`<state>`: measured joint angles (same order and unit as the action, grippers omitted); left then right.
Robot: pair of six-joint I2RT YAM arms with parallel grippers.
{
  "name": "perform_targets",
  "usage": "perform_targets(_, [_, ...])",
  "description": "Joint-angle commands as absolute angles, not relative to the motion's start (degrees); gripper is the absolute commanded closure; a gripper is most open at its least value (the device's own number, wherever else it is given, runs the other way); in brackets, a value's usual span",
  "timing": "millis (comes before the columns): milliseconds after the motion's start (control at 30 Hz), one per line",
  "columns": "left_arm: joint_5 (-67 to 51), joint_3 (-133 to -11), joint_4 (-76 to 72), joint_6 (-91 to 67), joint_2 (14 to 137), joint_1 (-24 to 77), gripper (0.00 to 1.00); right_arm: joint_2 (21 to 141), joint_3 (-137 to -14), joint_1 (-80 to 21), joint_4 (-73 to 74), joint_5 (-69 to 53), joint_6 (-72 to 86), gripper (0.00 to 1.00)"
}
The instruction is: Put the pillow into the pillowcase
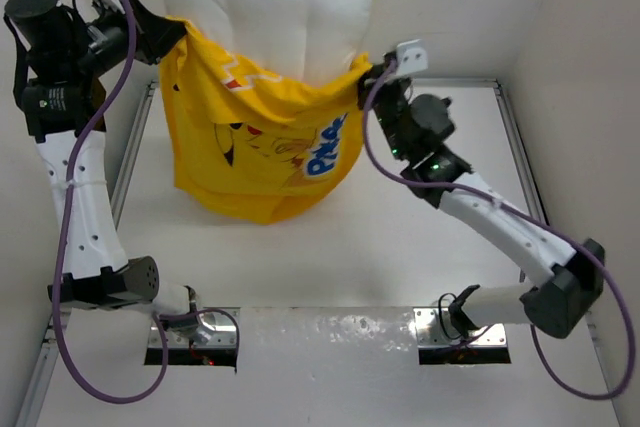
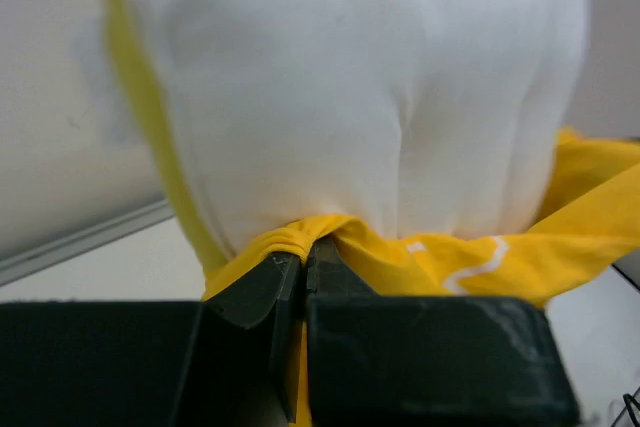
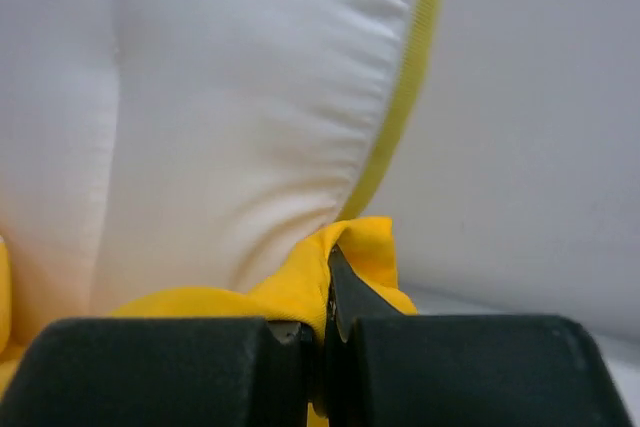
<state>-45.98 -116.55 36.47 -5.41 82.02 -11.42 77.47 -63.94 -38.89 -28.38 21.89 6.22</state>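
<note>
The cream-white pillow [image 1: 268, 9] stands upright, its lower part inside the yellow pillowcase [image 1: 255, 152] and its upper half sticking out at the top. My left gripper [image 1: 178, 35] is shut on the left edge of the pillowcase opening. My right gripper [image 1: 372, 75] is shut on the right edge. In the left wrist view the jaws pinch a bunched fold of the pillowcase [image 2: 300, 239] just below the pillow [image 2: 360, 87]. In the right wrist view the pillowcase [image 3: 340, 267] is clamped beside the pillow [image 3: 200, 117] and its yellowish side seam.
The bagged pillow hangs with its bottom in the air above the white table [image 1: 350, 257]. A metal rail [image 1: 520, 152] frames the table on the right and a matching one on the left. White walls stand close behind the pillow.
</note>
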Motion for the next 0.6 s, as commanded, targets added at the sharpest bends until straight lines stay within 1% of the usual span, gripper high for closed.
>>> perform_targets(0, [-45.5, -123.0, 29.5, -7.2, 78.9, -11.2, 1.0, 68.7, -76.0, -39.4, -17.5, 17.3, -1.9, 1.0])
perform_targets(33, [-44.6, -121.7, 29.8, -6.9, 77.9, -11.2, 1.0, 66.1, -75.7, -39.4, -16.1, 15.9, -1.1, 1.0])
perform_targets(100, [-44.0, -117.4, 28.5, -6.8, 76.4, -11.2, 1.0, 64.2, -70.5, -39.4, -14.7, 15.5, -0.9, 1.0])
perform_targets(133, [-44.3, -111.6, 27.0, -7.7, 75.0, -11.2, 1.0, 63.7, -69.0, -39.5, -13.3, 16.8, -1.7, 1.0])
perform_targets(167, [-44.2, -109.5, 25.6, -8.3, 74.8, -11.2, 1.0, 63.9, -70.0, -39.4, -12.2, 17.4, -2.3, 1.0])
perform_targets(233, [-41.4, -112.5, 25.7, -8.0, 76.7, -11.2, 1.0, 64.3, -75.1, -39.5, -9.6, 17.8, -3.5, 1.0])
perform_targets(267, [-39.5, -118.6, 27.9, -7.4, 77.3, -11.2, 1.0, 64.4, -82.1, -39.5, -7.1, 16.9, -3.5, 1.0])
perform_targets(300, [-37.8, -120.7, 28.3, -7.0, 77.6, -11.2, 1.0, 64.3, -85.5, -39.5, -6.0, 15.9, -3.5, 1.0])
perform_targets(367, [-36.6, -122.8, 28.8, -5.7, 76.2, -11.3, 1.0, 63.0, -89.0, -39.5, -3.6, 15.6, -4.0, 1.0])
perform_targets(433, [-41.3, -119.4, 29.4, -6.1, 74.7, -11.2, 1.0, 60.6, -83.6, -39.5, -4.7, 17.9, -5.3, 1.0])
perform_targets(467, [-43.0, -115.8, 26.5, -7.5, 74.1, -11.2, 1.0, 59.4, -75.3, -39.5, -10.1, 21.5, -6.5, 1.0])
perform_targets(500, [-43.3, -112.8, 23.5, -8.6, 74.1, -11.2, 1.0, 59.2, -73.8, -39.5, -11.2, 23.3, -7.9, 1.0])
perform_targets(567, [-35.3, -120.3, 25.9, -8.7, 78.6, -11.7, 1.0, 61.9, -84.8, -39.5, -4.2, 23.9, -9.4, 1.0])
